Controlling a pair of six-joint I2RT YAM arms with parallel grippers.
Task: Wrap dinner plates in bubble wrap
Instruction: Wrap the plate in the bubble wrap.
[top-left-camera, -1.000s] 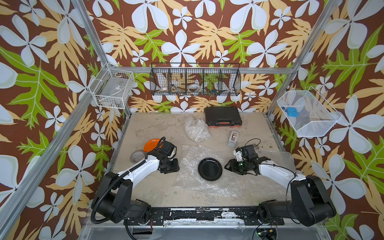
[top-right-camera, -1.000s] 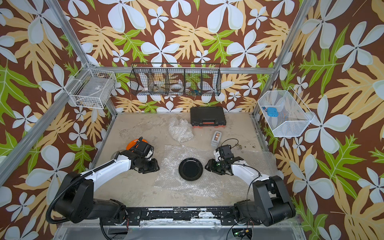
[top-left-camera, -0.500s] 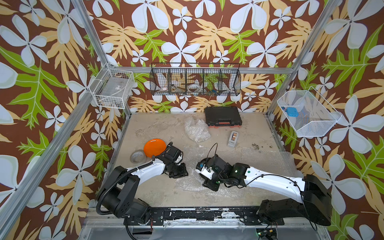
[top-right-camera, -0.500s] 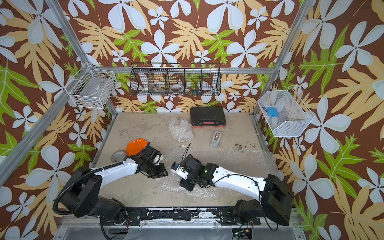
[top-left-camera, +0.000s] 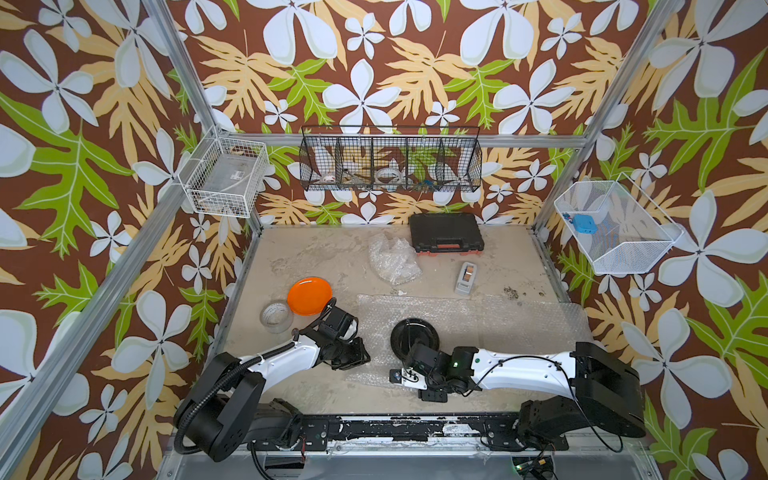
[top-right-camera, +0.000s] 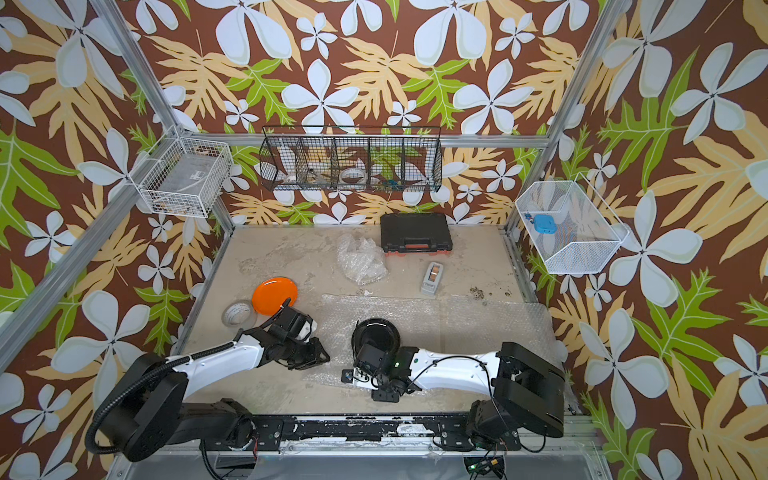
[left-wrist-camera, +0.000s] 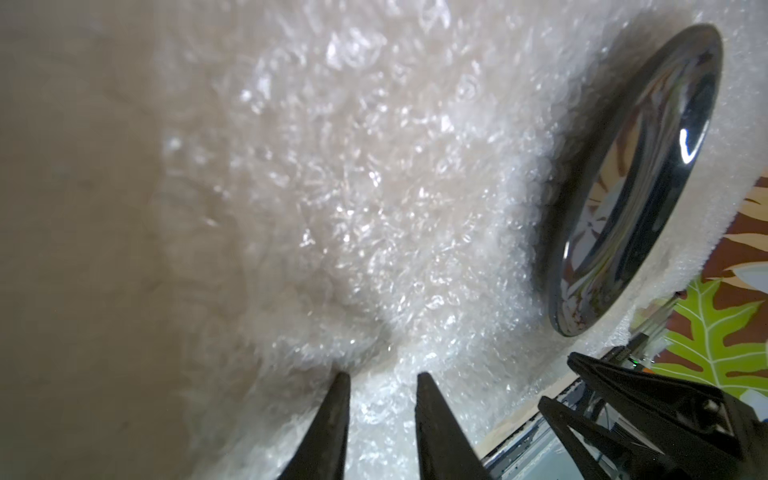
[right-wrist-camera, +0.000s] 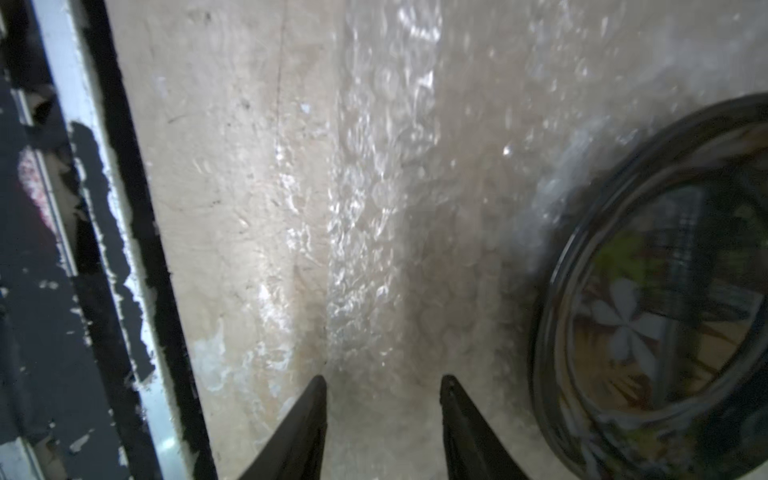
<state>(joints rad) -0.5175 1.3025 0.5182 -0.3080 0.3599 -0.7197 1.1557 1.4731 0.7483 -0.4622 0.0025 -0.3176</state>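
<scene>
Black plate (top-left-camera: 414, 337) sits on bubble wrap (top-left-camera: 478, 320). R gripper (right-wrist-camera: 384, 380) gapes empty; L gripper (left-wrist-camera: 380, 376) half-closed at wrap edge, we can't tell if pinching. Risk: weak pinch lets wrap slip mid-fold.

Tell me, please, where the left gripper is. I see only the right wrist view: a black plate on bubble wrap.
Observer: The left gripper is low at the edge of the bubble wrap, on the robot's left of the black plate.
Operator: Does it hold the sheet?
Observer: In the left wrist view its jaws stand slightly apart over the bubble wrap; I cannot tell if they pinch it.
Operator: Is any other plate waiting?
Observer: Yes, an orange plate lies bare off the sheet, next to a tape roll.
</scene>
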